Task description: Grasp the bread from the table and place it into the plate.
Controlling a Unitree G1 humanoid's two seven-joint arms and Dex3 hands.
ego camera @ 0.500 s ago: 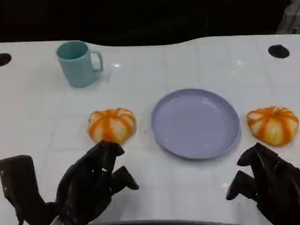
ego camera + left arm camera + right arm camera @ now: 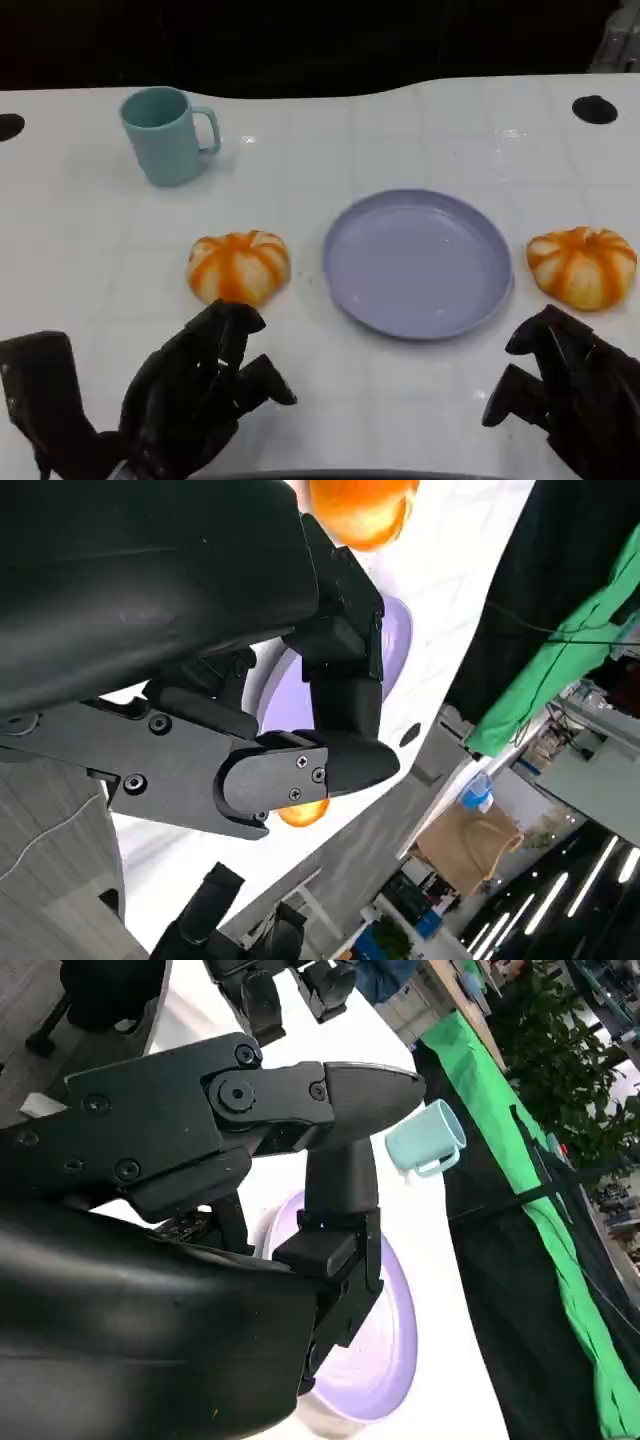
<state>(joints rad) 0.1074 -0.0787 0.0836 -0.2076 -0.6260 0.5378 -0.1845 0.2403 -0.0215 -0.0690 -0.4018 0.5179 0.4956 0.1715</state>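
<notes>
Two orange-and-white striped bread rolls lie on the white table, one (image 2: 238, 267) left of the lavender plate (image 2: 418, 262) and one (image 2: 582, 265) right of it. The plate holds nothing. My left hand (image 2: 200, 392) hovers just in front of the left roll, fingers loosely apart and holding nothing. My right hand (image 2: 562, 392) sits in front of the right roll, also holding nothing. In the left wrist view, both rolls (image 2: 362, 505) and the plate (image 2: 398, 640) show past my left hand (image 2: 250, 680). The right wrist view has the plate (image 2: 385, 1360) beyond my right hand (image 2: 220, 1210).
A teal mug (image 2: 166, 135) stands at the back left, handle to the right; it also shows in the right wrist view as the mug (image 2: 425, 1138). Dark round holes (image 2: 595, 109) mark the table's far corners. The table's far edge meets a dark background.
</notes>
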